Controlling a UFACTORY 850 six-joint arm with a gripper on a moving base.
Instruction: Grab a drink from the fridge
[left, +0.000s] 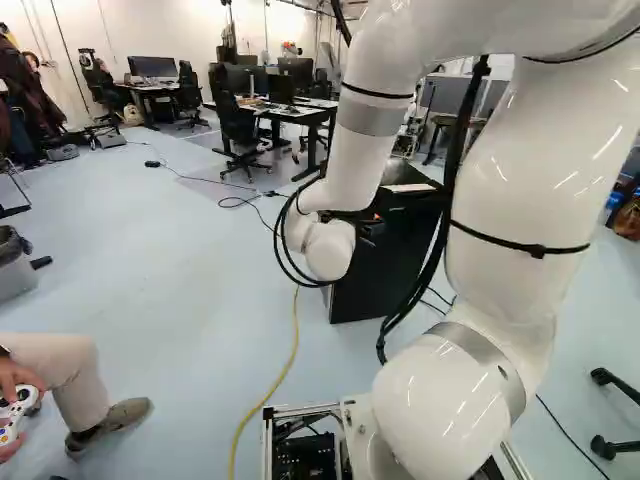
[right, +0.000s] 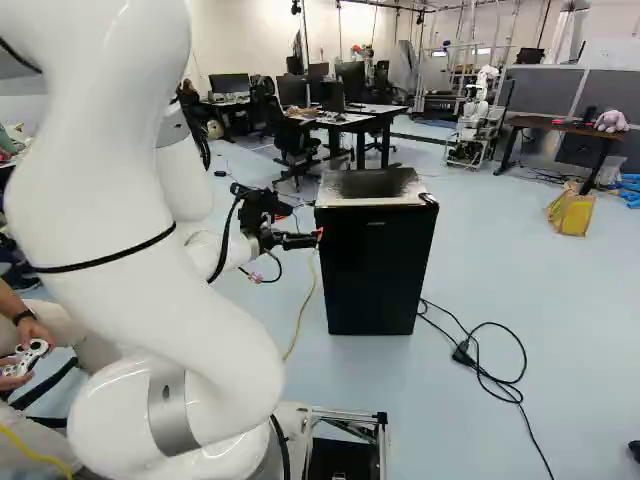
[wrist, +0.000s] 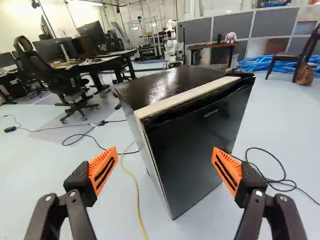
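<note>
White arm bent, gripper wide open near the fridge

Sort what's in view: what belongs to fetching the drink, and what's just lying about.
Part of the job:
Black mini fridge, ahead of the claw; no drink shows
Claw, open, with nothing gripped

Just lying about:
Yellow cable on the floor
Black cable with a plug, beside the fridge
Office chair by the desks
Waste bin

Bright light, seemingly overhead, glares off the fridge.
</note>
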